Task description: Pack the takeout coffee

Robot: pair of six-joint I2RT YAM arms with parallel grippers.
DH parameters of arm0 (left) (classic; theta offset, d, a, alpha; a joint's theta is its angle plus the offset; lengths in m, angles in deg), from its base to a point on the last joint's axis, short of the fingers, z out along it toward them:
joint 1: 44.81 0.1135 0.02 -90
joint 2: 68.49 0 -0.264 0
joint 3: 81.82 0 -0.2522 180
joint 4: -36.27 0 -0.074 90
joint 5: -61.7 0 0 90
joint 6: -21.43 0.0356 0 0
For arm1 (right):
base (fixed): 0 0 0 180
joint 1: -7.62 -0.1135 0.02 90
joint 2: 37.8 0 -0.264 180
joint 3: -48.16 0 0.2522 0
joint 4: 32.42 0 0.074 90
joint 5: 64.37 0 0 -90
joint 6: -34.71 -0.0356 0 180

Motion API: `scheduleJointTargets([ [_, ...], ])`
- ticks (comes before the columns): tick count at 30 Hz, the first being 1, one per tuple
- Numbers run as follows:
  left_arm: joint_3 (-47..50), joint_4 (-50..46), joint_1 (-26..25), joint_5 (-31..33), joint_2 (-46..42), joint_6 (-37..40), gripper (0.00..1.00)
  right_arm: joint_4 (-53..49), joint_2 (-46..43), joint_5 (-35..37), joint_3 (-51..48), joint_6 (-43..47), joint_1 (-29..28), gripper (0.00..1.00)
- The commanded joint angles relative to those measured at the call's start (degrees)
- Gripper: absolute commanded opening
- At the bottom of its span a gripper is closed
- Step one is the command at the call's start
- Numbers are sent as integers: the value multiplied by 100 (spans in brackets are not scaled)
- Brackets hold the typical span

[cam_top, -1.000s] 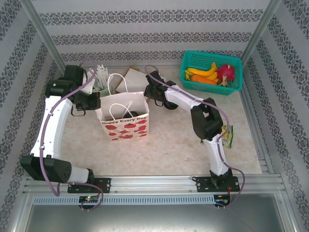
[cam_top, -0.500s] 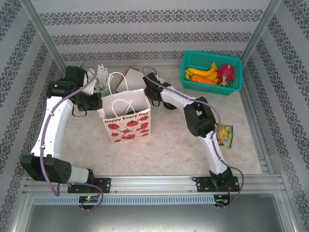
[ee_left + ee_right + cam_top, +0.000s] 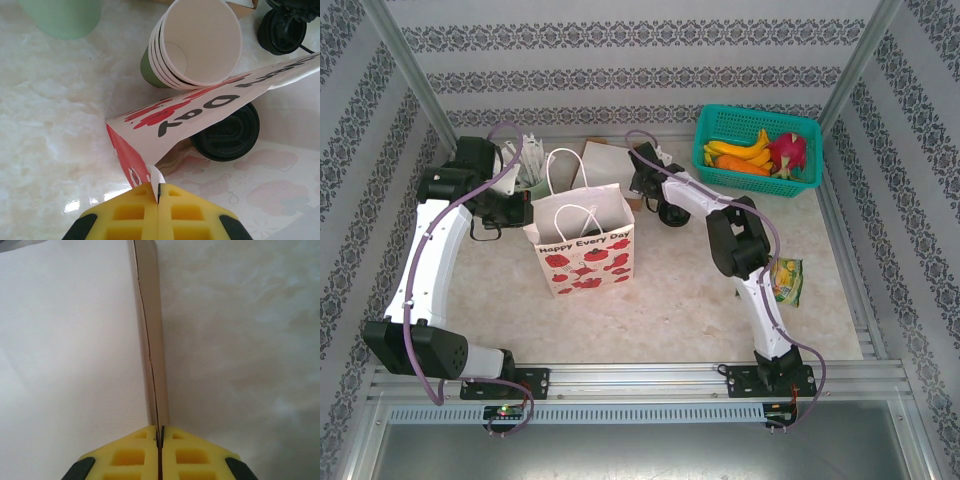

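"At the bag's left rim, what are your jaws doing?"

"My left gripper [image 3: 157,194] is pinched flat on a folded corner of the paper bag [image 3: 200,112]. The yellow fingers [image 3: 125,215] are pressed together on the paper."

"And the coffee?"

"Apart from that grip. On the left wrist camera I see a stack of paper cups [image 3: 195,47], dark green outside and cream inside. It's tipped with its mouth toward the lens, just beyond the bag's printed wall. One black lid [image 3: 227,132] sits half hidden under that wall, and I cannot tell whether it's inside the bag. A second lid [image 3: 281,31] lies on the table farther off."

"Right side?"

"My right gripper [image 3: 159,435] is closed tight on a thin cardboard edge behind the bag, with white paper to its left and the marble table [image 3: 240,330] to its right. From above, the two grippers stand at opposite sides of the bag's open top."
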Motion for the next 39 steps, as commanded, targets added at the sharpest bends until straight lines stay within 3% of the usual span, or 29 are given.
scheduleJointTargets([
  [1, 27, 104, 51, -109, -62, 15, 0, -181, -286, 253, -146, 491, 161, 8],
  [12, 115, 129, 46, -719, -81, 129, 0, -686, -1205, -699, -1111, 2135, 615, 10],
  [20, 146, 191, 33, -1120, -39, 139, 0, -1370, -1517, -674, -1439, 3107, 1060, 10],
  [27, 136, 251, -14, -1289, 32, 130, 1, -1340, -1837, -632, -1806, 3482, 1311, 11],
  [31, 98, 310, -104, -1480, 142, 85, 1, -1366, -1990, -722, -1746, 3472, 1253, 21],
  [34, 87, 349, -200, -1487, 202, 55, 1, -1333, -2187, -354, -1712, 2765, 1166, 35],
  [39, 62, 392, -265, -1449, 283, 50, 1, -1032, -2200, -922, -1623, 2227, 876, 59],
])
